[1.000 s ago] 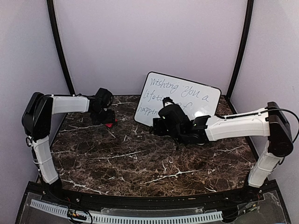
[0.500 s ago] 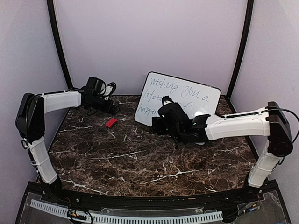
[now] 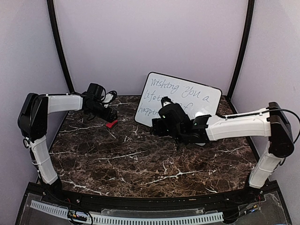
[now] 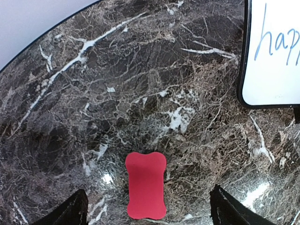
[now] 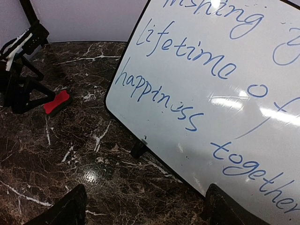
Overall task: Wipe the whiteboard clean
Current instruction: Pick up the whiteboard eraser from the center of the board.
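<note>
Above, I see the whiteboard (image 3: 187, 96) leaning just beyond my right gripper (image 3: 156, 125); left wrist — left gripper (image 4: 148, 202) spread wide, red eraser (image 4: 146, 184) between its fingers (image 4: 75, 211), which an off-centre close could flick away; right wrist — fingers (image 5: 70, 207) parted, board close ahead, easily toppled.

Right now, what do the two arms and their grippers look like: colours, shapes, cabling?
The left arm and right arm are built alike: smooth white shells on the long links, bulky black housings at the joints. The left gripper and right gripper are black, with tapering, wedge-shaped fingers. A thin black cable loops at the left wrist. No markings are legible.
</note>
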{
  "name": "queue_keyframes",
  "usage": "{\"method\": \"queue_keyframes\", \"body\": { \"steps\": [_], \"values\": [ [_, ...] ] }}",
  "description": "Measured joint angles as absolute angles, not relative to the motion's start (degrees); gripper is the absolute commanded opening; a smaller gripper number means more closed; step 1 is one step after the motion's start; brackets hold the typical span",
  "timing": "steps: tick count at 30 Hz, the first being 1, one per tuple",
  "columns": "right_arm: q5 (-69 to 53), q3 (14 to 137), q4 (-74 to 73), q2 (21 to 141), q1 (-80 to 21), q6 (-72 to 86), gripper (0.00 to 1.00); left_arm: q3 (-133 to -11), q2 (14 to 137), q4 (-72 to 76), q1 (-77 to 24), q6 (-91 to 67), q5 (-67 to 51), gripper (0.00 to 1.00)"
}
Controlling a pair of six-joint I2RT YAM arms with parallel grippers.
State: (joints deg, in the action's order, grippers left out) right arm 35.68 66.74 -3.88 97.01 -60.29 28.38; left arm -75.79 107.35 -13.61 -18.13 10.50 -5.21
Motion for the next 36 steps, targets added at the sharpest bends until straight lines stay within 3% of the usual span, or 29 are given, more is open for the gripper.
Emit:
{"method": "queue_keyframes", "body": {
  "steps": [15, 36],
  "values": [
    [35.3, 65.2, -3.1, 95.2, -60.2, 27.6, 0.92, -75.2, 112.0, -13.6, -16.8, 10.3, -6.6, 0.81],
    [33.1, 65.1, -3.0, 95.2, -60.2, 27.6, 0.92, -76.8, 116.4, -12.9, -14.1, 8.5, -10.2, 0.65]
  ]
}}
